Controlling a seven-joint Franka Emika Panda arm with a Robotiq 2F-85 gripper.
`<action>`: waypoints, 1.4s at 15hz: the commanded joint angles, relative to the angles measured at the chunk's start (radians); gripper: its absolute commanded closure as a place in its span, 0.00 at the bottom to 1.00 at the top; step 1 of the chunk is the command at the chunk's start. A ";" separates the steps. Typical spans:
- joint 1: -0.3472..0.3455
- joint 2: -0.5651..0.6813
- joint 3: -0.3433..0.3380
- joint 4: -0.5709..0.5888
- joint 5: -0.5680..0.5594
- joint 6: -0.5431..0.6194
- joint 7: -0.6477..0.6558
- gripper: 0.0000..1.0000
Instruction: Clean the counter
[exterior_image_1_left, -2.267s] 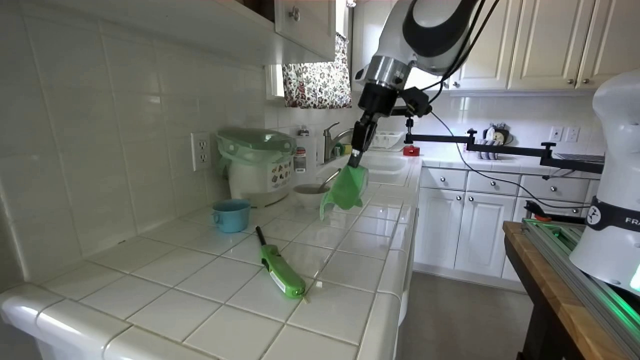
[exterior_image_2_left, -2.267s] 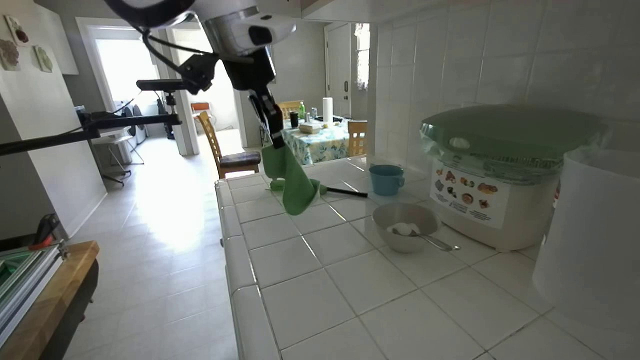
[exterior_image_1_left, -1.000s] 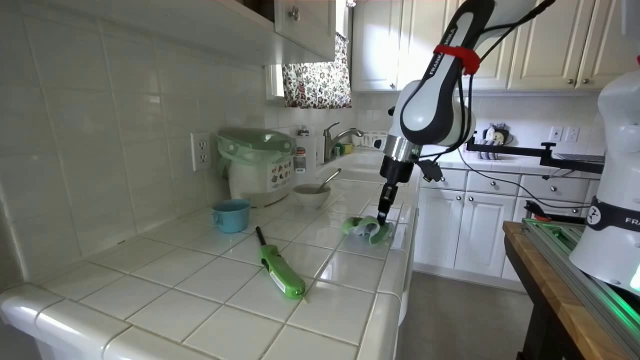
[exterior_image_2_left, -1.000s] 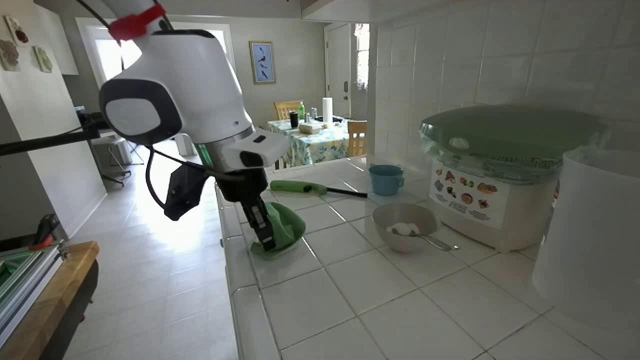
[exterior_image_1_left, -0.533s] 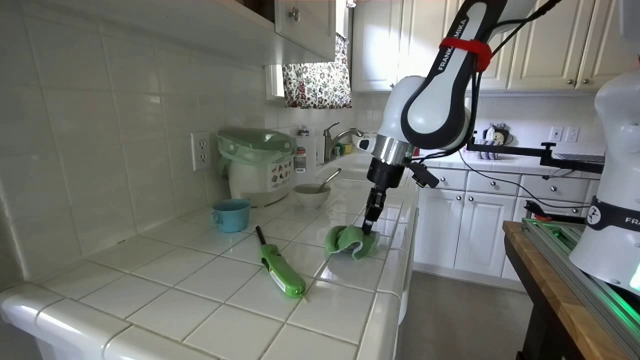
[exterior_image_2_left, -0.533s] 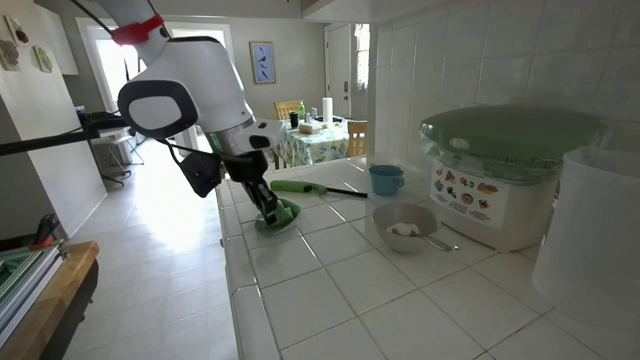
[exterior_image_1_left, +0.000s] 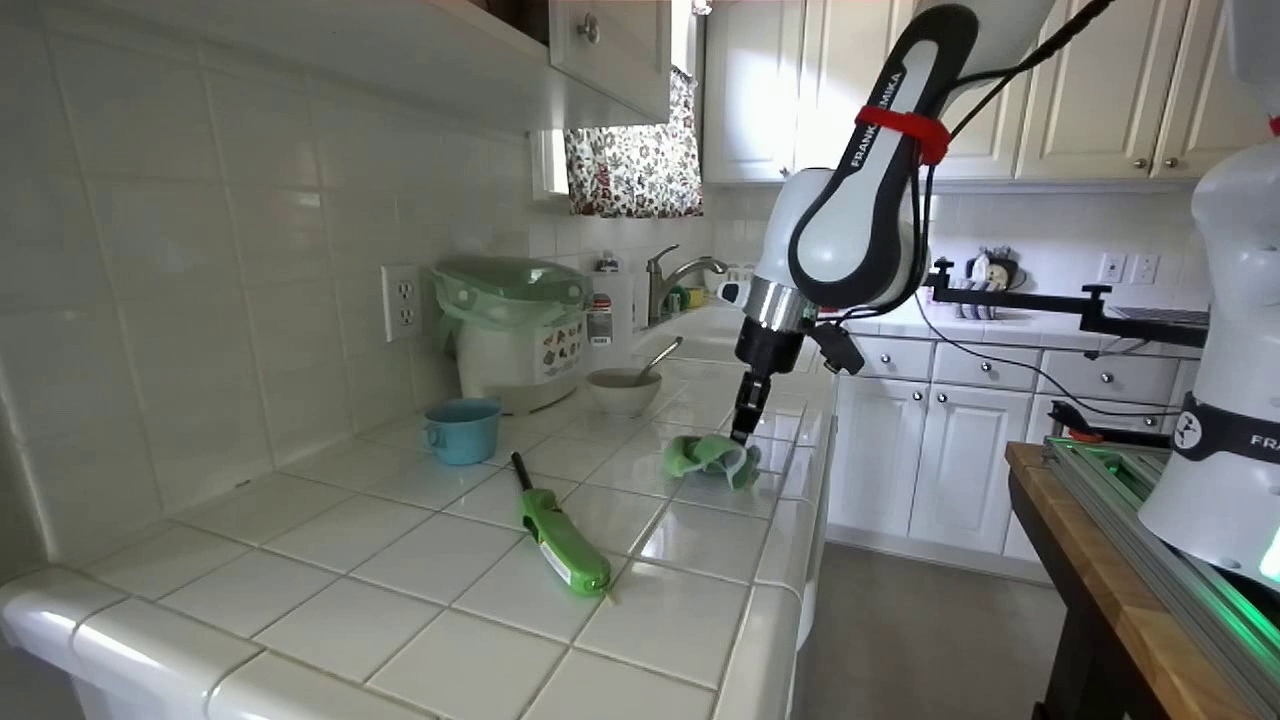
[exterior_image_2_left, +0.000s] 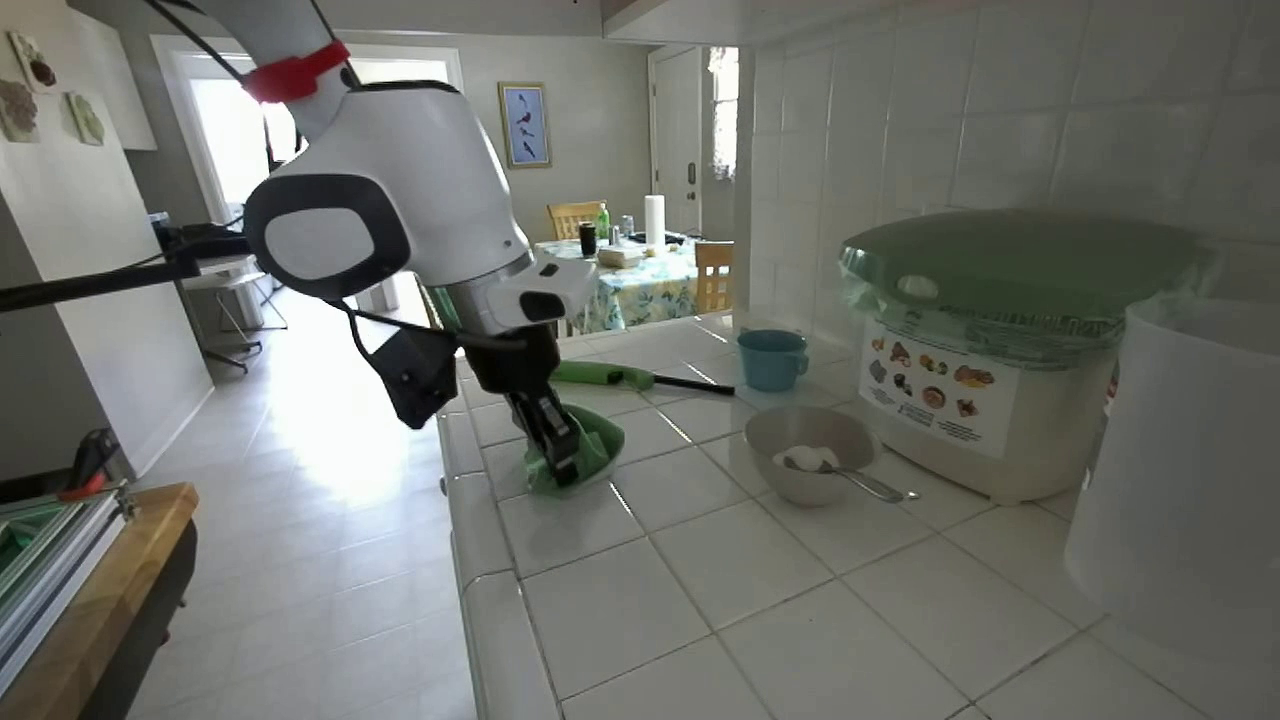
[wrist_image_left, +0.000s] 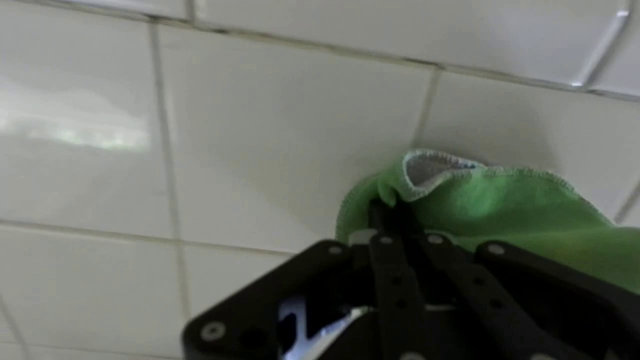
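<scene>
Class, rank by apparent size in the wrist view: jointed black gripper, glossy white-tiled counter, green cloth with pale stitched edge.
1. Counter, filling most of the view
2. Gripper, helped by nearness
3. Cloth, partly hidden

Exterior views look along counter (exterior_image_1_left: 420, 550), opposite ways, sharing blue cup (exterior_image_1_left: 463, 435); wrist view close, facing down.

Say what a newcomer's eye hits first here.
Probably the big arm leaning over the white counter, its gripper shut on a green cloth near the front edge. Then perhaps the green lighter, lying in the foreground in an exterior view, with the blue cup near its tip.
</scene>
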 joint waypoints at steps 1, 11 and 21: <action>-0.095 0.005 -0.061 0.013 -0.027 -0.006 -0.056 0.99; -0.065 0.017 0.064 0.036 -0.044 -0.011 0.023 0.99; -0.132 0.045 -0.087 0.054 -0.075 -0.033 0.022 0.99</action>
